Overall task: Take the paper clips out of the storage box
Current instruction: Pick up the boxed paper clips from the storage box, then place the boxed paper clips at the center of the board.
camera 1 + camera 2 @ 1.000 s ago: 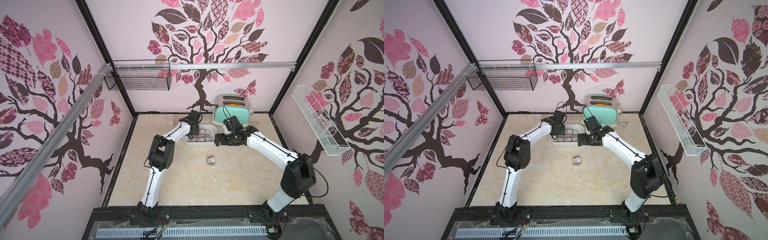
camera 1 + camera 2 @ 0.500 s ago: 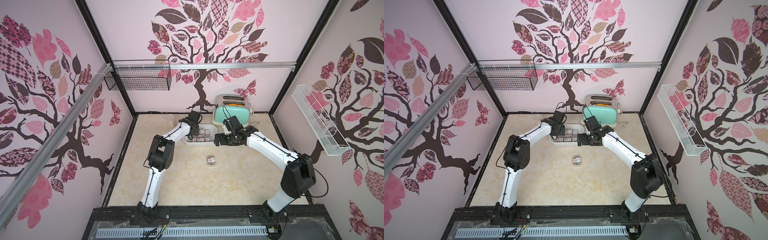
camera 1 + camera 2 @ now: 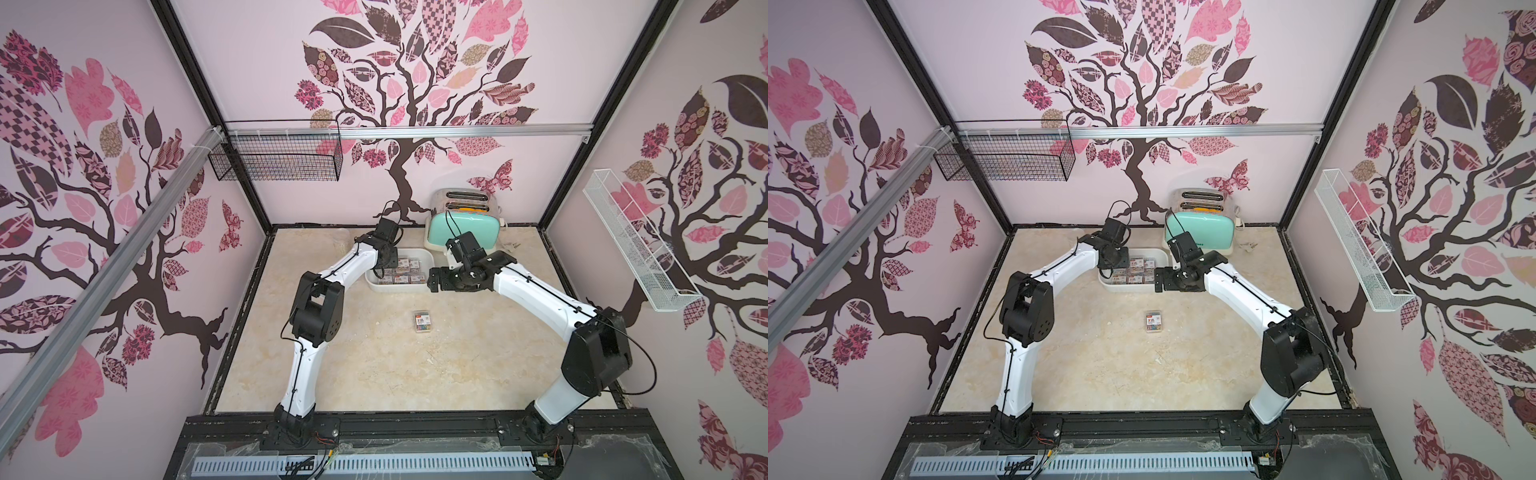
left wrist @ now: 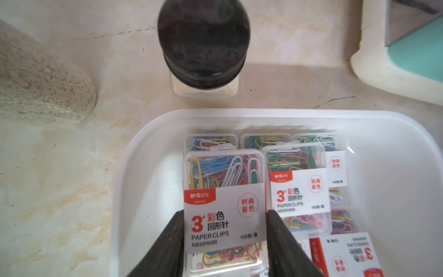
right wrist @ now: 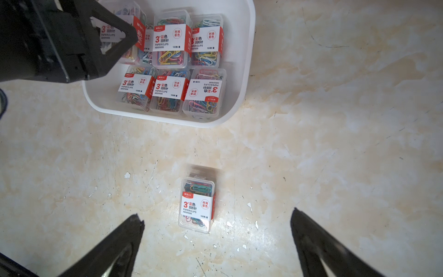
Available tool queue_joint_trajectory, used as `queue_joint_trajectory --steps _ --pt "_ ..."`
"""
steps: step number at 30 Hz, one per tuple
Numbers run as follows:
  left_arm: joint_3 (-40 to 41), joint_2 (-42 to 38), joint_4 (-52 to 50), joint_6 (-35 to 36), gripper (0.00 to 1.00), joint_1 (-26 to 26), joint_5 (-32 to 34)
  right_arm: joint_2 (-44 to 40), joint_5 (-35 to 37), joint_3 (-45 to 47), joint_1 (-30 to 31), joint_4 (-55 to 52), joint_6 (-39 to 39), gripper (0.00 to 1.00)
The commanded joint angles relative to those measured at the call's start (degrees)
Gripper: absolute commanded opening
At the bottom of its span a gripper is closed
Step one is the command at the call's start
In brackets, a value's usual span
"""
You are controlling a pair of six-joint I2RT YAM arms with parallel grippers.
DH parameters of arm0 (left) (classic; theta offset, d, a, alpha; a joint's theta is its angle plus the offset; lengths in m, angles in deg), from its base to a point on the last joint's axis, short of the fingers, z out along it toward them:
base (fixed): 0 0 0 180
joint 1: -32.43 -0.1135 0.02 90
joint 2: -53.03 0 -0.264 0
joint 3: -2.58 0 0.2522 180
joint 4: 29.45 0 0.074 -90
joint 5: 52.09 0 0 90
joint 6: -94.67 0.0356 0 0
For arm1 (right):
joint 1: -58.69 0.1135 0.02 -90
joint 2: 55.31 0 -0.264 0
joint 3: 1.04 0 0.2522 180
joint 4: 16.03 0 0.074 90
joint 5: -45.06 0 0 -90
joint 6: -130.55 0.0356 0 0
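- In both top views, reaching with the left gripper (image 3: 385, 269) down into the left end of the storage box (image 3: 397, 288); grip hidden from here.
- Hovering with the right gripper (image 3: 434, 281) just beside the box's right end, in front of the mint toaster (image 3: 461, 226).
- Packed inside the box: most of the paper-clip cases (image 3: 405, 270). Lying alone on the table (image 3: 374, 374), well apart from the box, nearer the robot: one loose case (image 3: 1153, 323).
- In the left wrist view, clamped on a held case (image 4: 224, 182) by its two long sides, label up, another case showing beneath it, more just beside it, all within the box walls.
- Beyond the box there: a jar with a black lid (image 4: 203, 48) and a speckled beige object (image 4: 40, 84).
- In the right wrist view, spread wide, gripping nothing; loose case flat on the table ahead of the fingertips (image 5: 137, 221), touching neither.
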Motion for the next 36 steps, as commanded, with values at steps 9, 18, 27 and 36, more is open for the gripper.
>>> queue_joint_trajectory --steps 9,18,27,36 --pt "6.2 -12.0 -2.8 -1.7 0.46 0.3 -3.9 -1.0 0.8 -1.4 -0.3 -0.3 -0.3 0.99" --pt "24.2 -28.7 -4.3 -6.3 0.45 4.2 -4.0 0.3 0.6 -2.3 -0.3 -0.9 0.0 0.99" --pt "35.2 -33.6 -3.1 -10.3 0.44 10.5 -4.4 1.2 1.1 -1.9 -0.3 -1.1 0.4 0.99" --pt "37.6 -28.0 1.1 -12.4 0.44 15.8 -6.1 0.5 2.3 -0.5 -0.3 -1.0 0.8 0.99"
